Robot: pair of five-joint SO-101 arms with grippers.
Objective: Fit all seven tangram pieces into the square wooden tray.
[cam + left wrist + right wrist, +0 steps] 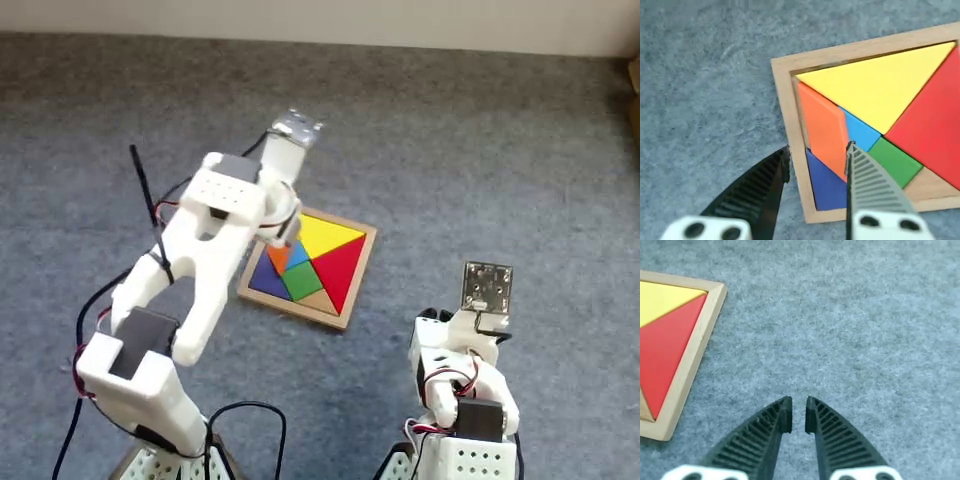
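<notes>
Since the left gripper hangs open and empty over the orange piece in the tray, we judge seating underway; next, press it flat.

Looks like a robotics lab bench: grey felt tabletop, white arm, loose black cable.

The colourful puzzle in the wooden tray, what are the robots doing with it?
The left arm's gripper hangs open over a corner of the square wooden tray, one finger above the orange four-sided piece, the other outside the rim. The big yellow triangle, big red triangle, green square and dark blue triangle lie flat inside. A tan patch could be a piece or bare wood. The right arm's gripper sits nearly closed, empty, above the grey carpet.
</notes>
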